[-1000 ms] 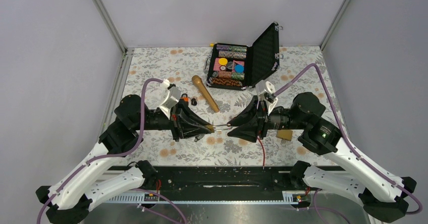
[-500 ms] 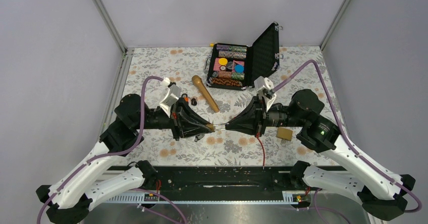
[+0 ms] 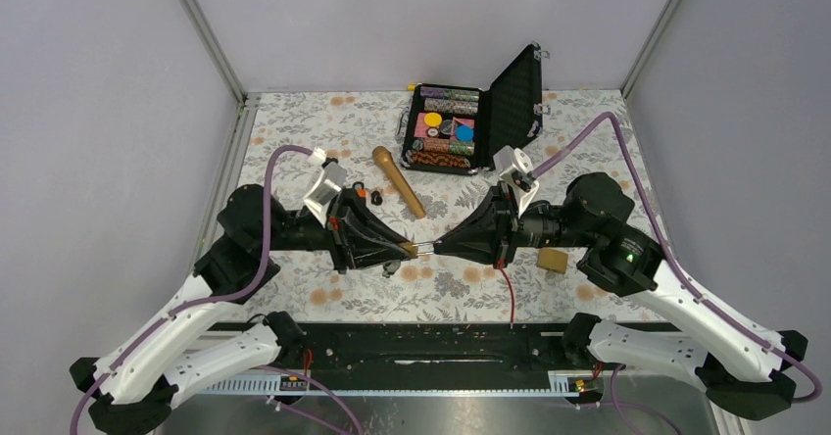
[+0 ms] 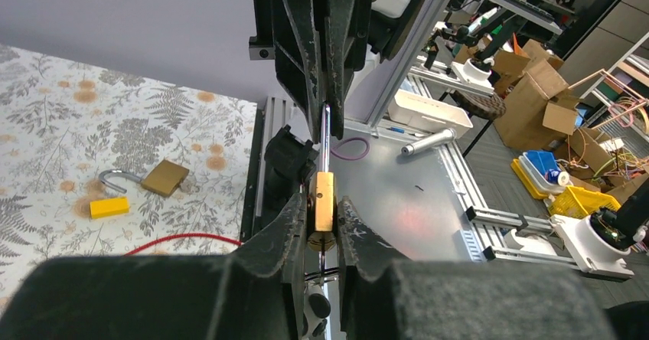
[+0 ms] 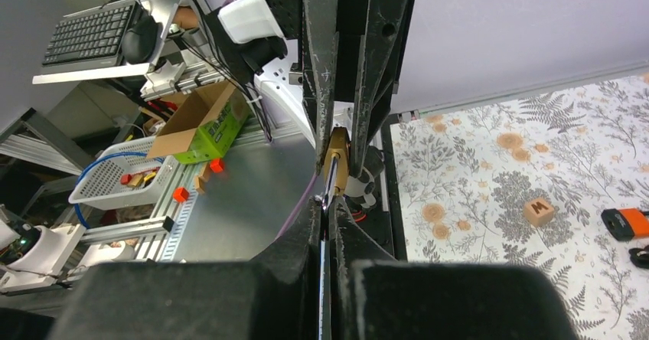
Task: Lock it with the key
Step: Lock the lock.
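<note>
Fingers [image 4: 285, 229] of the left gripper [image 4: 324, 206] are drawn in narrow and pinch a small brass padlock [image 4: 324, 194] by its flat sides. They hold it in the air above the flowered table [image 3: 294, 131] with one end turned toward the other arm, so that end is free to be worked on. Facing it tip to tip, the right gripper [image 5: 325, 214] has its fingers [image 5: 350, 240] pressed together on a thin silver bar [image 4: 326, 137] that sticks straight out of the padlock. Seen edge-on, the bar could be the key or the shackle, and I cannot tell which. The two arms lie in one line, probably so that a push or twist from the right runs straight into the lock body while the left braces it. A second padlock [image 3: 554, 260] with its shackle swung open lies on the table beside the right arm, untouched. An open case of chips [image 3: 446, 131] and a wooden stick [image 3: 398, 181] sit farther back, out of the way.
</note>
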Controlling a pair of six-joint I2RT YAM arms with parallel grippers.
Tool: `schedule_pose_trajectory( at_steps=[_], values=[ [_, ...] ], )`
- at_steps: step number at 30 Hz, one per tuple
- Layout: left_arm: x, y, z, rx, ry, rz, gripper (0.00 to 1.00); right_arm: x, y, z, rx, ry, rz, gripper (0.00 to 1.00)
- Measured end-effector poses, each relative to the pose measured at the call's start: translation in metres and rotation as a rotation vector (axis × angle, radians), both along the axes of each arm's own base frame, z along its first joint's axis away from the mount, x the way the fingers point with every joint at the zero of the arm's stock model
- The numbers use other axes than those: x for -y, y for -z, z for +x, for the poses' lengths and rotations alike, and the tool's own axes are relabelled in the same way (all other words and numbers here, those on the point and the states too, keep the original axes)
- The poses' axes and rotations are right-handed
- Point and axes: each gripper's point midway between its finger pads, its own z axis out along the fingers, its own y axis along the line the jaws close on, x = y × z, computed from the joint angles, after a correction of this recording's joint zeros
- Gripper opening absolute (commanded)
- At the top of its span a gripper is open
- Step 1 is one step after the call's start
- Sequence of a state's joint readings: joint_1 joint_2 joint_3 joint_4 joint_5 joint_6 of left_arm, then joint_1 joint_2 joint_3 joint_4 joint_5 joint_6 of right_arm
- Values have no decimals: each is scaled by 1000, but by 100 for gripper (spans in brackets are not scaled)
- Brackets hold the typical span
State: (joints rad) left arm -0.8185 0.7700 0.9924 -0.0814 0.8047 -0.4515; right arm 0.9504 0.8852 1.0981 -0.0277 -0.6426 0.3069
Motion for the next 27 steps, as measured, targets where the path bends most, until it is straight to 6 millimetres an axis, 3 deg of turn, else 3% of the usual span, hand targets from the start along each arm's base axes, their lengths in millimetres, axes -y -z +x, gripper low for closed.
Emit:
schedule_pose_trajectory(
  at_steps=[2,6,9,15,20,23,27],
  values=[
    [-2,-4,-2,11,1,-14,2,-1,-4,-1,5,0,8,0],
    [-2,0,5,30,-49,-3,67,-1,-1,6,4,53,-16,0],
    [0,14,16,38,-111,48,89,-4,15,17,-2,117,-92,0],
    [-6,51,33,53,-200,193,92,9,69,34,5,206,-336,0],
    [-5,67,35,91,-180,250,77,21,94,28,59,154,-463,0],
    [4,79,35,87,-127,285,70,19,107,23,62,90,-518,0],
    [18,108,32,58,-57,356,75,8,125,25,32,39,-585,0]
  ],
)
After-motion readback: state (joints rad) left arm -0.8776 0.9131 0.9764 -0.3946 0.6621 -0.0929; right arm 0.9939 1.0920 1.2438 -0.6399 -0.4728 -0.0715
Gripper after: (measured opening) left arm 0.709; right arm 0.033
